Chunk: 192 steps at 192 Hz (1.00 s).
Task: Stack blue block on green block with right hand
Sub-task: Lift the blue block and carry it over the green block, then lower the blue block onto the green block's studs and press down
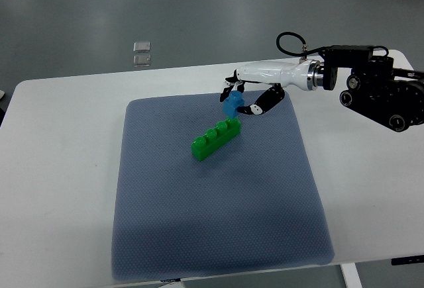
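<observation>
Top view, the only one: white counter (73, 136) carrying a grey-blue mat (212, 228), with the green block (216, 138) lying on the mat a little above its middle, a long studded brick running from its 7 o'clock end to its 1 o'clock end. Just beyond that 1 o'clock end, the blue block (232, 104), small and roughly cubic, lifted clear of the mat and pinched in the fingers (255, 108) of the right hand (246, 100), whose arm enters from 3 o'clock. Fingers closed narrowly around the blue block, one large dark digit at its right side, others at its upper left; exact contact faces too small to tell. No left hand visible anywhere. At 11 o'clock off the counter, two small clear squares (142, 53) on the floor. Judged from looks: hard moulded plastic, light, rigid, smooth-sided and so a bit slippery, not fragile; best held across two opposite flat sides, leaving the underside free to seat on the green studs. Likely needs square alignment and a firm downward press to lock.
</observation>
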{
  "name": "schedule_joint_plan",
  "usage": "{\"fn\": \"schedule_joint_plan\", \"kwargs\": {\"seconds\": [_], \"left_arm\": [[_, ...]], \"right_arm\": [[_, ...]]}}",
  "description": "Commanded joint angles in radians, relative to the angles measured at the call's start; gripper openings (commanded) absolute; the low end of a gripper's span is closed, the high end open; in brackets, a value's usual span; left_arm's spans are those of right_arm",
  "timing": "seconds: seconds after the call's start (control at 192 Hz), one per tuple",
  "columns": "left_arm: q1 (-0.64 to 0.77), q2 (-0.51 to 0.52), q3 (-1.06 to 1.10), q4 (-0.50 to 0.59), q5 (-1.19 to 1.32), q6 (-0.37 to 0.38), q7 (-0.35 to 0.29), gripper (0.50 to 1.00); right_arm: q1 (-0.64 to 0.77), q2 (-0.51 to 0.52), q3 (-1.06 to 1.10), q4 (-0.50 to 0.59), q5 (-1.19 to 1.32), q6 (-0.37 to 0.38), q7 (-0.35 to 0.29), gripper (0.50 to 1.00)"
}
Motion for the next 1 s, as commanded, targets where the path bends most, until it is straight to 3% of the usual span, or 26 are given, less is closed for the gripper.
{"fn": "schedule_joint_plan", "kwargs": {"seconds": [0.0, 0.364, 0.993], "left_arm": [[0.0, 0.0, 0.0, 0.0, 0.0, 0.0, 0.0, 1.0], [0.0, 0.0, 0.0, 0.0, 0.0, 0.0, 0.0, 1.0], [0.0, 0.0, 0.0, 0.0, 0.0, 0.0, 0.0, 1.0]], "right_arm": [[0.002, 0.024, -0.01, 0.0, -0.011, -0.002, 0.006, 0.549], [0.008, 0.117, -0.02, -0.066, -0.118, -0.039, -0.003, 0.549], [0.005, 0.126, -0.053, -0.114, -0.13, -0.059, 0.0, 0.552]]}}
